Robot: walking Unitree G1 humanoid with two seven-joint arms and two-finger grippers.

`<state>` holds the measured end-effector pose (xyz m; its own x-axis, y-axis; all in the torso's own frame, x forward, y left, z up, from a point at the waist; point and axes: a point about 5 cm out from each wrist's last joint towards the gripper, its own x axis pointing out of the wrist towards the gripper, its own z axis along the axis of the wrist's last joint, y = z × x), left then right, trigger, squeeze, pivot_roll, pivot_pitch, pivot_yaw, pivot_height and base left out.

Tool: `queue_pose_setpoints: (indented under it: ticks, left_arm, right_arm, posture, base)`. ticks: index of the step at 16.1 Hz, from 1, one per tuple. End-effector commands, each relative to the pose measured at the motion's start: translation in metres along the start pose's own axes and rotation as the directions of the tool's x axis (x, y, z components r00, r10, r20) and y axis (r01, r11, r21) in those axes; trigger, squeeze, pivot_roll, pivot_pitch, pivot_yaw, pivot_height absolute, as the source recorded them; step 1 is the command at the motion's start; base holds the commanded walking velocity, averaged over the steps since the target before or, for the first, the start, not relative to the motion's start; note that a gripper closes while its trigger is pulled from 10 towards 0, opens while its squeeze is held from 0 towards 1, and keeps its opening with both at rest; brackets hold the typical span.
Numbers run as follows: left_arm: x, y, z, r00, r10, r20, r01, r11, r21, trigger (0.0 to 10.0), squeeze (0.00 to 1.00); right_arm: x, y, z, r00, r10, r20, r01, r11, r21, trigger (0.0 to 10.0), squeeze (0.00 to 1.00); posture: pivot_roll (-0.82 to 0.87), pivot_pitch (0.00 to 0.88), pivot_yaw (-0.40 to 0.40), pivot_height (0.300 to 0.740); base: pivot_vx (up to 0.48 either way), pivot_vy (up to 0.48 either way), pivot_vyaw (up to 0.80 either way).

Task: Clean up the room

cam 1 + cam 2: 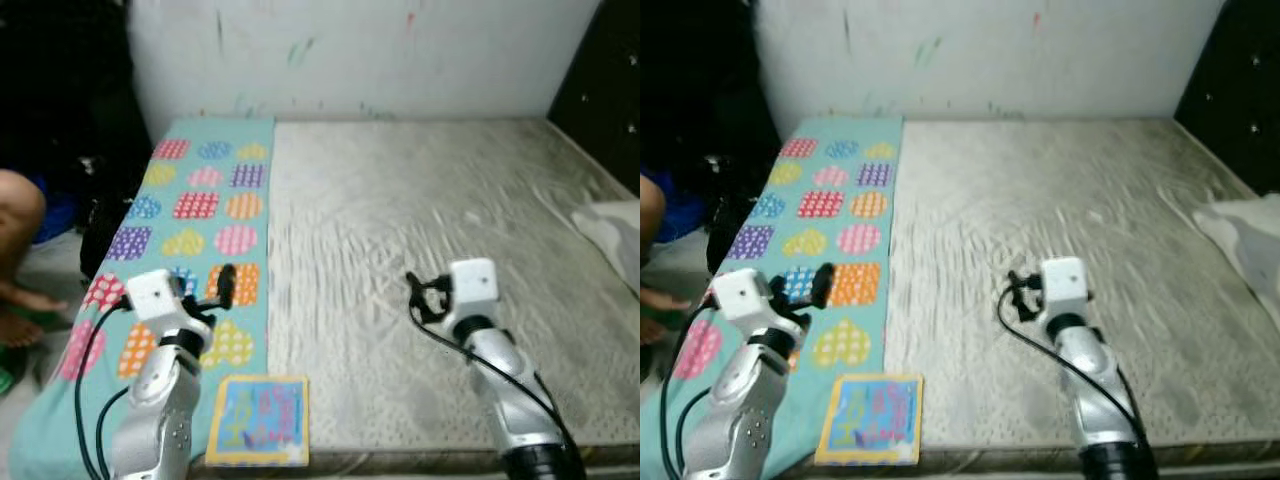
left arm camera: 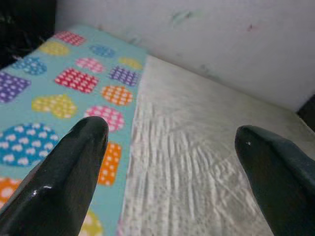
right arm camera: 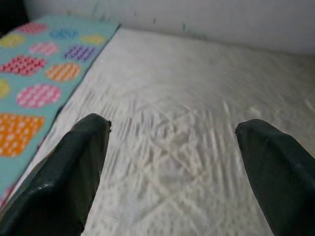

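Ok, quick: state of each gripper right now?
Left gripper: open, holding nothing, above the patterned sheet.
Right gripper: open, holding nothing, above the bare mattress.

Silver arms, white wrists, black cables

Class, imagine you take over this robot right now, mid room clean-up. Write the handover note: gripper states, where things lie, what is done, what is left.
Left gripper: open, empty, held over the patterned heart sheet.
Right gripper: open, empty, held over the bare mattress.
A colourful square book lies at the near edge of the mattress, by the left arm. A white cloth lies at the mattress's right edge.
Done: nothing picked up, as far as can be seen.
Left: probably clear the book and the cloth.
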<state>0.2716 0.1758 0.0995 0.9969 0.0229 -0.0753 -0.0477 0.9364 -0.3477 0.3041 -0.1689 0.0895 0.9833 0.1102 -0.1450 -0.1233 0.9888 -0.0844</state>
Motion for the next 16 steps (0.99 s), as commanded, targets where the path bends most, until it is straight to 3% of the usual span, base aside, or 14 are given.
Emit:
queue_pose_setpoints:
  ticks: [1, 12, 14, 16]
  left_arm:
    - [-0.003, 0.012, 0.000, 0.999, 0.036, -0.009, -0.036, 0.999, 0.017, 10.0, 0.00]
    - [-0.002, 0.013, -0.001, 0.999, 0.045, -0.025, -0.045, 0.999, 0.016, 10.0, 0.00]
    - [-0.003, 0.009, 0.006, 1.000, 0.024, -0.013, -0.023, 0.996, 0.088, 10.0, 0.00]
    - [-0.005, 0.010, 0.005, 0.998, 0.050, -0.042, -0.045, 0.994, 0.096, 10.0, 0.00]
  right_arm:
    - [0.002, 0.011, 0.004, 0.999, 0.035, 0.012, -0.035, 0.999, 0.006, 10.0, 0.00]
    - [0.003, 0.012, 0.007, 0.998, 0.057, 0.033, -0.058, 0.998, 0.010, 10.0, 0.00]
    - [0.001, 0.010, 0.014, 0.998, 0.052, 0.048, -0.052, 0.999, 0.015, 10.0, 0.00]
    - [-0.004, 0.008, 0.009, 0.998, 0.050, 0.034, -0.052, 0.997, 0.058, 10.0, 0.00]
  posture:
    - [-0.10, 0.000, 0.018, 0.740]
    - [-0.10, 0.000, 0.018, 0.740]
    - [-0.10, 0.018, 0.012, 0.740]
    - [-0.10, 0.031, 0.013, 0.740]
  base:
    - [0.000, 0.000, 0.00]
    - [0.000, 0.000, 0.00]
    - [0.000, 0.000, 0.00]
    - [0.000, 0.000, 0.00]
